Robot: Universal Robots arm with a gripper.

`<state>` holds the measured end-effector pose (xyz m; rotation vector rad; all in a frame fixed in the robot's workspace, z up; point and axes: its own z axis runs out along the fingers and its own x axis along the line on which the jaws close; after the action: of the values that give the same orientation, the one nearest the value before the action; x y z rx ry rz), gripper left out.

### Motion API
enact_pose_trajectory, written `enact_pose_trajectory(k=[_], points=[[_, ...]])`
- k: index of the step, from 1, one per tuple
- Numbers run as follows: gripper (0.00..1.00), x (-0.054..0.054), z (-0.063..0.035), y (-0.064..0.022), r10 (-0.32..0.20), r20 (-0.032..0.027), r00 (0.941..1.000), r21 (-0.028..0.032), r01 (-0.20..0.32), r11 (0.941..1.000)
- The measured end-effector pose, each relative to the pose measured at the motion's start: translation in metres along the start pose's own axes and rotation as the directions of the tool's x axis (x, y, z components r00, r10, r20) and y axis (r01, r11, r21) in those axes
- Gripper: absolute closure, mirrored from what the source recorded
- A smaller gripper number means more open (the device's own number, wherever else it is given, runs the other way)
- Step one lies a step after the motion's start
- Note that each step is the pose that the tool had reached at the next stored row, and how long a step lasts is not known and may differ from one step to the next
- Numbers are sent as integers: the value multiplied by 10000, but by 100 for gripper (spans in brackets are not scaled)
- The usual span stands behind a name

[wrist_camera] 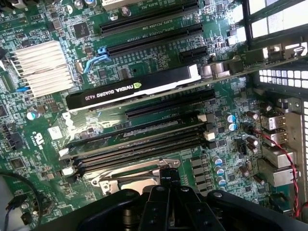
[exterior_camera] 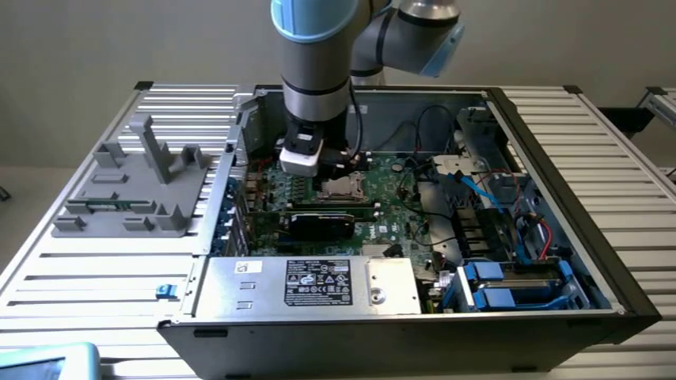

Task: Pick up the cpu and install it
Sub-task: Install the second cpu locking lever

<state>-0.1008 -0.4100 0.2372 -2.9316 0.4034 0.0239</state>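
So the bench (exterior_camera: 623,158) is a ribbed silver aluminium slat top. The open black computer case (exterior_camera: 423,261) sits right in the middle of it, and a grey plastic fixture block (exterior_camera: 138,186) lies on it toward the exterior view's left.

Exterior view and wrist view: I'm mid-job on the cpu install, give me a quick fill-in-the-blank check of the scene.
1. The gripper is lowered inside the open computer ____.
2. It hangs directly over the metal-framed cpu ____ on the green motherboard.
3. The black graphics card bears the brand name ____.
4. Outside the case, on the exterior view's left, stands a ____ plastic fixture.

Missing words: case; socket; NVIDIA; grey
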Motion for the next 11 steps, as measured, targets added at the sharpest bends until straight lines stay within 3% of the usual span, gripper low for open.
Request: enact_pose_trajectory(k=[11], points=[[89,-52,69,28,18,71,10000,28,-18,10000]])
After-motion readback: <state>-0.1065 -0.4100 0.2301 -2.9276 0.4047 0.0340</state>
